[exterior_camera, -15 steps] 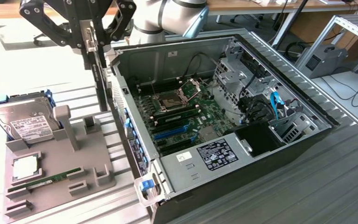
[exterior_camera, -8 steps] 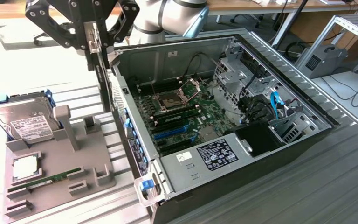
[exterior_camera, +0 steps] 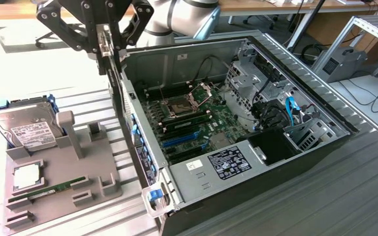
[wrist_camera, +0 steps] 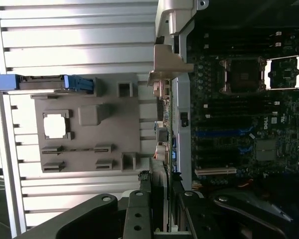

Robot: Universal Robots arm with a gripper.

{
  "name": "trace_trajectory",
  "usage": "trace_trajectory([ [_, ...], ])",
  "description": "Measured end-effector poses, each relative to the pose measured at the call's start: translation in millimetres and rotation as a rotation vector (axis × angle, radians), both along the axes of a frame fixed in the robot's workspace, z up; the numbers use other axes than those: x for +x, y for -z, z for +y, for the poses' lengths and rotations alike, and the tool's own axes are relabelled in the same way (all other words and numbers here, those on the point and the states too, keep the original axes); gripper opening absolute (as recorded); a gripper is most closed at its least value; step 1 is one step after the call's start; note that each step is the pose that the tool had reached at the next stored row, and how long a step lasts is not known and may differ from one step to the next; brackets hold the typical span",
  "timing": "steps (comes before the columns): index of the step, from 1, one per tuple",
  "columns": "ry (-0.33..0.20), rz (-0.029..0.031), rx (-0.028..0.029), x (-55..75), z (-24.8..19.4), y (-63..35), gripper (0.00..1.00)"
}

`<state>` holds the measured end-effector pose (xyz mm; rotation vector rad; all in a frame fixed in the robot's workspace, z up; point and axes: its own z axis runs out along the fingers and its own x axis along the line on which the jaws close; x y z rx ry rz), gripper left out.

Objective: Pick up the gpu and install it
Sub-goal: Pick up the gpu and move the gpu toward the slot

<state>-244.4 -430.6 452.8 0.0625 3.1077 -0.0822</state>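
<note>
The gpu (exterior_camera: 106, 55) hangs edge-on as a thin dark card with a silver bracket, held upright between the black fingers (exterior_camera: 84, 37) of my gripper (exterior_camera: 105, 42), which is shut on it. It is above the open computer case's wall (exterior_camera: 126, 98) on the exterior view's left, over the gap between the case and the grey fixture. In the wrist view the gpu (wrist_camera: 162, 134) runs out from my gripper (wrist_camera: 159, 196) with its bracket (wrist_camera: 169, 64) at the far end, beside the motherboard (wrist_camera: 239, 124). The blue expansion slots (exterior_camera: 179, 140) lie bare inside the case.
A grey fixture plate (exterior_camera: 64, 196) on the exterior view's left carries a hard drive (exterior_camera: 28, 130), a green RAM stick (exterior_camera: 47, 188) and a square chip (exterior_camera: 26, 176). Cables and drive cages (exterior_camera: 287, 113) crowd the case's other side. The table is ribbed metal (exterior_camera: 320, 196).
</note>
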Motion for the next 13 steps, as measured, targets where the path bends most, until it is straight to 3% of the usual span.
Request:
trace_trajectory([
  [13, 0.0, 0.0013, -0.0068, 25.9, 0.0, 4.0, 0.26],
])
